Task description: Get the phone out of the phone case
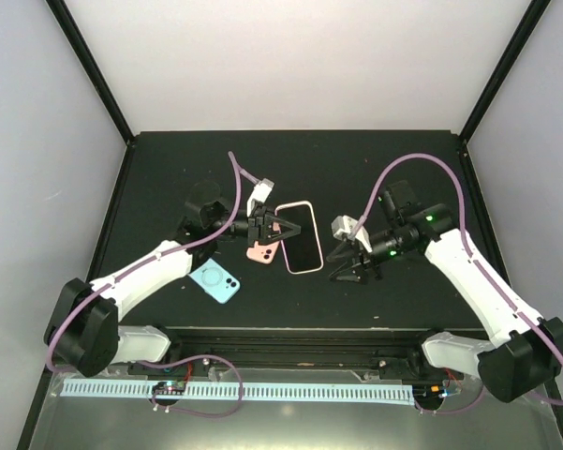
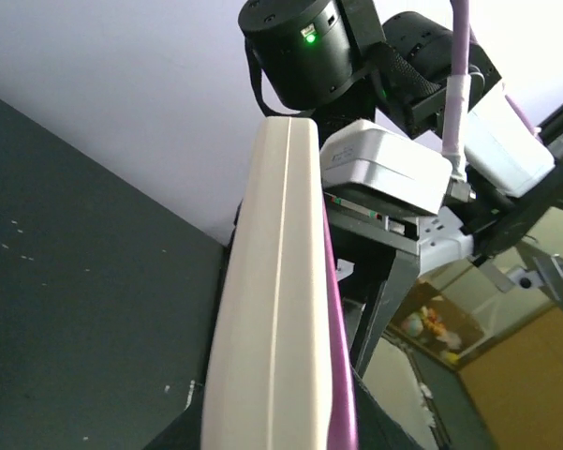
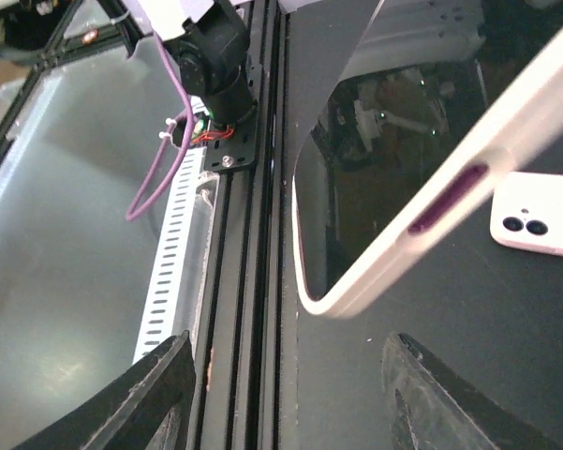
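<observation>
A phone (image 1: 303,236) with a dark screen sits in a cream case (image 1: 291,207), lifted and tilted at the table's middle. My left gripper (image 1: 274,228) is shut on the case's left edge. In the left wrist view the cream case edge (image 2: 267,309) fills the centre, with the phone's purple edge (image 2: 339,375) beside it. My right gripper (image 1: 347,264) is open and empty just right of the phone. In the right wrist view its fingers (image 3: 159,394) spread wide below the case's corner (image 3: 431,234) and the screen (image 3: 393,141), not touching them.
A pink phone (image 1: 262,251) lies camera side up under the left gripper and also shows in the right wrist view (image 3: 539,216). A light blue phone (image 1: 215,281) lies front left. A black rail (image 1: 290,337) runs along the table's near edge.
</observation>
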### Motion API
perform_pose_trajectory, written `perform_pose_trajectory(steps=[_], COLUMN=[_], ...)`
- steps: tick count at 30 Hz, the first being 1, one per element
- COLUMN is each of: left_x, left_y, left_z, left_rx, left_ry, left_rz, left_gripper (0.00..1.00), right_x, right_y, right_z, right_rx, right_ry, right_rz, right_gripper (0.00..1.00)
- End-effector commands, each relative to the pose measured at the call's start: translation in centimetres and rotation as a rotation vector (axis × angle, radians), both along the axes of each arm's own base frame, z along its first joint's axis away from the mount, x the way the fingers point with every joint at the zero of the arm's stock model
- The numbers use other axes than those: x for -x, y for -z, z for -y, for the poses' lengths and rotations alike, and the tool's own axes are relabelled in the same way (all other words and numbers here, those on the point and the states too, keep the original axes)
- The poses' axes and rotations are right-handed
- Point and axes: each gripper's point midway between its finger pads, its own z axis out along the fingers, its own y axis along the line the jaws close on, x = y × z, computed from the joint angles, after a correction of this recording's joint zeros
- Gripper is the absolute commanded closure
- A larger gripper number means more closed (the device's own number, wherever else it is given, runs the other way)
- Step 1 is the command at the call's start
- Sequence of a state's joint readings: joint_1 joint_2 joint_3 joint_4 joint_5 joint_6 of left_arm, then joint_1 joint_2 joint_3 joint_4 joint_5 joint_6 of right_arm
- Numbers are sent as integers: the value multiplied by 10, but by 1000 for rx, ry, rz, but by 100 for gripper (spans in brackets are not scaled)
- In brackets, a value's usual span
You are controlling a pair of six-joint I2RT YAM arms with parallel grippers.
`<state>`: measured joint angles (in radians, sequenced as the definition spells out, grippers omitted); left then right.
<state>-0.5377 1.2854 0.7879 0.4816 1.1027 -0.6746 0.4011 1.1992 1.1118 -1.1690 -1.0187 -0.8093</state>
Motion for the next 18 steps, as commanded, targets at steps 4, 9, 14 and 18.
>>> perform_pose_trajectory(steps=[4, 9, 14, 18], left_x=[19, 28, 38, 43], left_y=[-32, -18, -23, -26], left_z=[-6, -12, -20, -23], left_rx=[65, 51, 78, 85], left_ry=[85, 69, 58, 45], left_rz=[50, 45, 67, 89], left_gripper=[98, 98, 98, 98], right_x=[15, 39, 48, 35], right_y=[-6, -11, 0, 2], right_z=[-19, -18, -19, -29], right_rx=[26, -3, 4, 17], right_ry=[-124, -213, -203, -110], right_rz=[154, 116, 121, 96], right_gripper=[44, 55, 61, 60])
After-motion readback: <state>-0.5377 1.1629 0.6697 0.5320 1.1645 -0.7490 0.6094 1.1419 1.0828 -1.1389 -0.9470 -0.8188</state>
